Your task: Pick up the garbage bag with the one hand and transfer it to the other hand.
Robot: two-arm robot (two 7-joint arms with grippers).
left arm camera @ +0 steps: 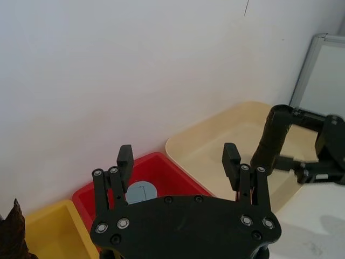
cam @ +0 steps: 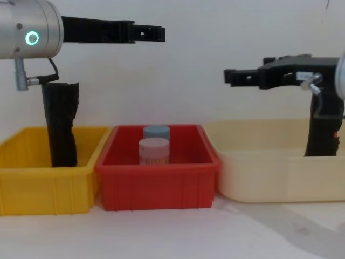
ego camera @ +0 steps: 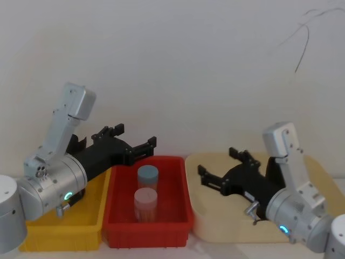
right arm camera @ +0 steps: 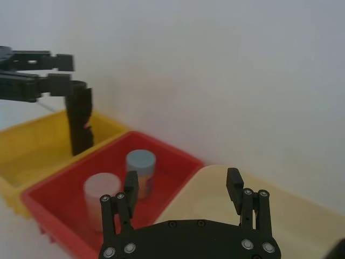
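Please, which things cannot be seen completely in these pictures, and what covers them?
The garbage bag: chest view, top behind the wrist of the right gripper, base behind the cream bin wall.
The ragged-topped black roll: chest view, base behind the yellow bin wall.
Same roll, left wrist view: cut off by the picture's edge.
The blue-lidded jar: chest view, lower part behind the pink-lidded jar.

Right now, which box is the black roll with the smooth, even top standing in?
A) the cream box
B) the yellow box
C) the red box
A: the garbage bag, with its even top, stands upright in the cream box toward the robot's right, while the other black roll, with a ragged top corner, stands in the yellow box.
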